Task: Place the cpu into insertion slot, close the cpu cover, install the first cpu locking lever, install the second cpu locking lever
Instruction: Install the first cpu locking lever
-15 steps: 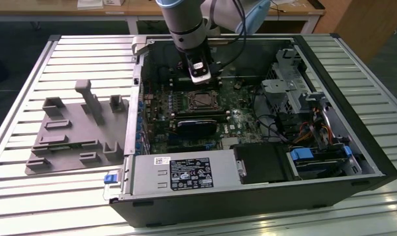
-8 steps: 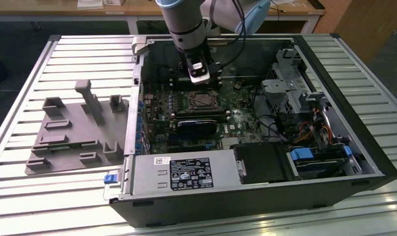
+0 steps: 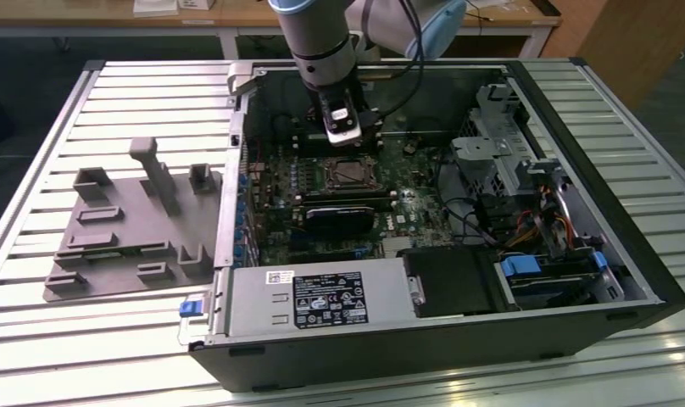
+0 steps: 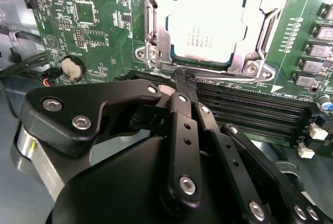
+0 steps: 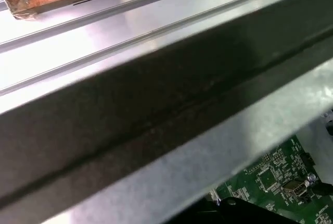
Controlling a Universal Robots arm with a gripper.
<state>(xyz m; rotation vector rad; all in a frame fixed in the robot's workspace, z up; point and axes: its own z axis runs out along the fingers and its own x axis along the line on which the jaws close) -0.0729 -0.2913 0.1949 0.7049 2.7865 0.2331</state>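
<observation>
Hovering with my pincer (image 4: 179, 81) pinched shut and empty just beside the cover (image 4: 157, 31), I see the cpu (image 4: 208, 26) seated beneath it; levering, I judge, needs steady pressure, clear of the memory slots (image 4: 250, 104).

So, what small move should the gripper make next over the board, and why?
Probably a slight lowering toward the edge of the cpu cover. The cpu already lies under it, the cover looks flat and closed, and the gripper, jaws shut, hangs at that edge next to the long black memory slots. Whether that edge is latched yet, I cannot tell.
</observation>
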